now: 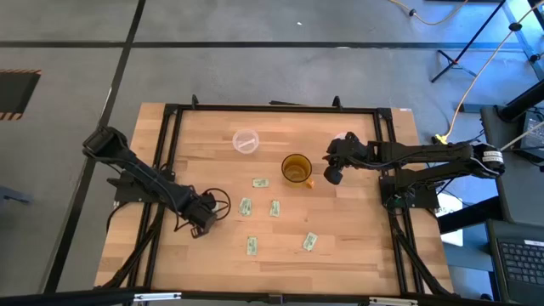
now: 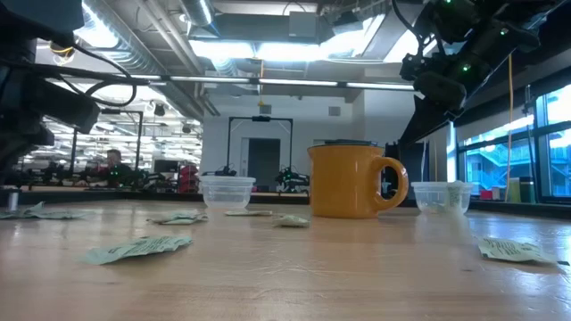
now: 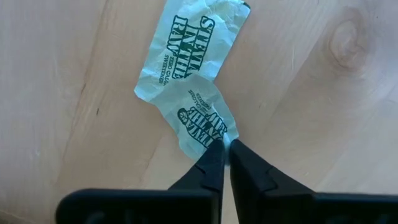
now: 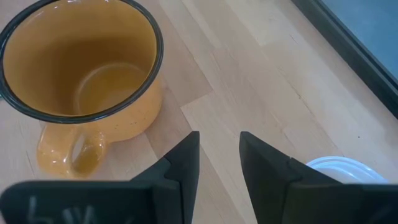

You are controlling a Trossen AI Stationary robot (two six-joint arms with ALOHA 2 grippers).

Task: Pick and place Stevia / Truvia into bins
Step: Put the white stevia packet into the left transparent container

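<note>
1. The left gripper [image 3: 225,149], at the lower left of the high view, is pinched together on the corner of a Stevia packet [image 3: 200,115]; a second packet [image 3: 189,46] lies touching it.
2. The lift should be taken straight up, so only one packet is carried.
3. The clear cup [image 1: 246,141] at upper centre seems the nearer bin.
4. The right gripper [image 4: 219,155] waits above the table, fingers apart, between the yellow mug [image 4: 87,74] and the other cup [image 4: 339,168].

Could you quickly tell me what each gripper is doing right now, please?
Left gripper: shut on the corner of a Stevia packet lying on the table.
Right gripper: open, holding nothing, beside the yellow mug.
</note>
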